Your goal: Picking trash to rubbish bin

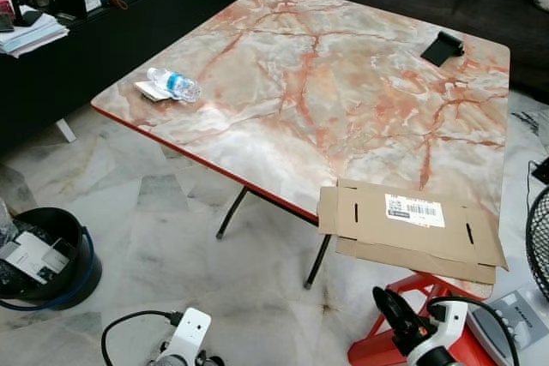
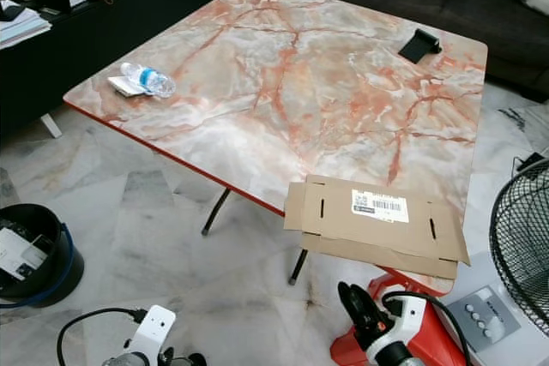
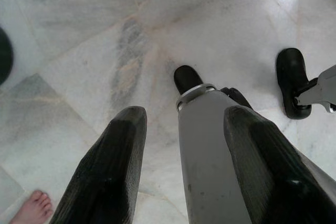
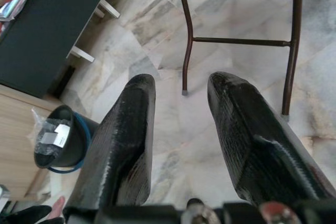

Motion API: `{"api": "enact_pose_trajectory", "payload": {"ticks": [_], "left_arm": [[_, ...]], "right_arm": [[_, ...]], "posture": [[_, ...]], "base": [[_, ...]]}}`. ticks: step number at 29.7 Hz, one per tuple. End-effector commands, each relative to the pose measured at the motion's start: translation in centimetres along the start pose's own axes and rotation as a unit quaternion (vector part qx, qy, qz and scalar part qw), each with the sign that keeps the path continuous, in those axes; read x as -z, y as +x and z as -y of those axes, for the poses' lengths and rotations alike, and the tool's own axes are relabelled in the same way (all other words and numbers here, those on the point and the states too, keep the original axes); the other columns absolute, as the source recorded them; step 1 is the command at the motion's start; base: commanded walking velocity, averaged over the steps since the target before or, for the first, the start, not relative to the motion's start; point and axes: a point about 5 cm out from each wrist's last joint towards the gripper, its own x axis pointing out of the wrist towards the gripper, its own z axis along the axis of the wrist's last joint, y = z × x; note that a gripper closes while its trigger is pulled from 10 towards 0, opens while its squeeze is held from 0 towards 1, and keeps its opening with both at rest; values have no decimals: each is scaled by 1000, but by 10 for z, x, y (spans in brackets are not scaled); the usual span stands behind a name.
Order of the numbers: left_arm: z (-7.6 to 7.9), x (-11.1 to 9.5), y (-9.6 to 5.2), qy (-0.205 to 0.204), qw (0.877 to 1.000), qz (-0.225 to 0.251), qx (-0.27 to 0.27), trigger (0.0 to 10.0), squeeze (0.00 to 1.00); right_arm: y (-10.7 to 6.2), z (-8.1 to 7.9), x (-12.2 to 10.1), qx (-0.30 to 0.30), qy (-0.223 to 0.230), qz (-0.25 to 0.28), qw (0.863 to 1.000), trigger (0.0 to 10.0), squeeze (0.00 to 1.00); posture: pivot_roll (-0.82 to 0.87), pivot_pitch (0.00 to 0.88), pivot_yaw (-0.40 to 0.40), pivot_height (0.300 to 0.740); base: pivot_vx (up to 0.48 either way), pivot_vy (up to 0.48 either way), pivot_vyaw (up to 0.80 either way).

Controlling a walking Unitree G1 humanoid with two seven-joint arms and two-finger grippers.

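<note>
The right gripper (image 4: 178, 145) hangs low beside the near edge of the table (image 1: 343, 100), fingers spread wide and empty, pointing forward and to the left, nearer level than down. The left gripper (image 3: 184, 166) also hangs low with fingers parted wide, holding nothing, aimed at the floor over the robot's own leg. The nearest trash is the flattened cardboard (image 1: 412, 229), lying on the near right corner of the table and overhanging its edge; a plastic bottle (image 1: 173, 84) rests on a paper scrap at the far left edge. The rubbish bin (image 1: 51, 255) stands on the floor to the near left. Risk: a careless push on the overhanging cardboard would likely tip it onto the red stool (image 1: 403, 332) below.
</note>
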Motion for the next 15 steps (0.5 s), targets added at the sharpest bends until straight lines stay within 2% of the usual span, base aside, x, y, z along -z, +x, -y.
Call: {"api": "enact_pose_trajectory", "payload": {"ticks": [1,12,13,15], "left_arm": [[4,7,-1,2,1000,-12,9,10000,0],[4,7,-1,2,1000,-12,9,10000,0],[5,7,-1,4,1000,-12,11,10000,0],[5,7,-1,5,1000,-11,14,10000,0]], "right_arm": [[-4,1,-1,2,6,4,1000,10000,0],[-5,0,-2,0,10,3,1000,10000,0],[-2,-19,-30,-71,7,49,996,10000,1000],[-3,-57,-62,-185,3,93,978,10000,1000]], "posture": [[38,131,-70,740],[38,131,-70,740],[24,130,-60,740],[22,130,-62,740]], "base": [[0,0,0],[0,0,0],[0,0,0],[0,0,0]]}}
